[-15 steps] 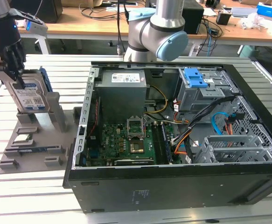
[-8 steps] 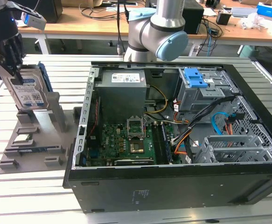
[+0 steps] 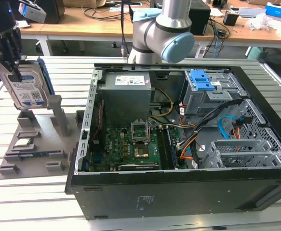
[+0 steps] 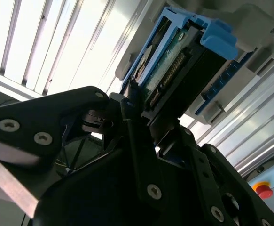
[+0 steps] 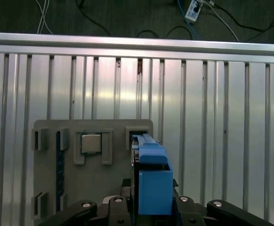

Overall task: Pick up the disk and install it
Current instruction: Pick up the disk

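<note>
Slatted aluminium forms the table (image 3: 34, 202), which carries an open computer case (image 3: 179, 192) across the middle and, toward nine o'clock in the exterior view, a grey holder (image 3: 39, 144) with a small processor chip (image 3: 23, 143) seated in one pocket. At about ten o'clock in that view the claw (image 3: 5, 48) is clamped on the upper end of the disk (image 3: 27, 86), which hangs upright with its label facing the camera, directly over the holder's stand. In the second wrist view the black fingers (image 4: 137, 122) press both faces of the disk (image 4: 174, 70) near its connector edge, blue side rails showing. Whether the lower edge is fully clear of the stand's slot cannot be told (the first wrist view looks straight down the blue rail (image 5: 151, 174) onto the holder (image 5: 104, 188)). By this evidence the pick-up is done or nearly so. The installing is not: the disk is well apart from the case, and the drive cage (image 3: 207, 82) with its blue latch, at one o'clock, holds nothing of it yet.
</note>
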### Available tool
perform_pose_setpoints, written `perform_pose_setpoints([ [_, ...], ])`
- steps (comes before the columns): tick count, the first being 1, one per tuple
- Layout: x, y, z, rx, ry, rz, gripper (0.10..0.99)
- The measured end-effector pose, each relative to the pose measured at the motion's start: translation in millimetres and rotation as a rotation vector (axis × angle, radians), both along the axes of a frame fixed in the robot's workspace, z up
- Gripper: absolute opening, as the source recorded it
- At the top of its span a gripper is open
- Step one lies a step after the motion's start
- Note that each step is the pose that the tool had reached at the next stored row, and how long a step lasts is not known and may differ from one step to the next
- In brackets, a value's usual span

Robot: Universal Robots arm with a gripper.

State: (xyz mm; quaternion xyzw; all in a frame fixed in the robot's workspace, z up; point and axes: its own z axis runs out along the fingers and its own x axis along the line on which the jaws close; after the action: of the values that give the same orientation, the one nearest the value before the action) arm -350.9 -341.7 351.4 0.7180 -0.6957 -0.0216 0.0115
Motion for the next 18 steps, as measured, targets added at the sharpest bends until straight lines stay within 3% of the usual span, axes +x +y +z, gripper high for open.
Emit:
perform_pose_setpoints([
  [8, 0.7, 1.4, 23.9, 0.000, 0.0000, 0.000, 0.365],
  [18, 1.4, 2.2, 41.1, 0.000, 0.0001, 0.000, 0.365],
])
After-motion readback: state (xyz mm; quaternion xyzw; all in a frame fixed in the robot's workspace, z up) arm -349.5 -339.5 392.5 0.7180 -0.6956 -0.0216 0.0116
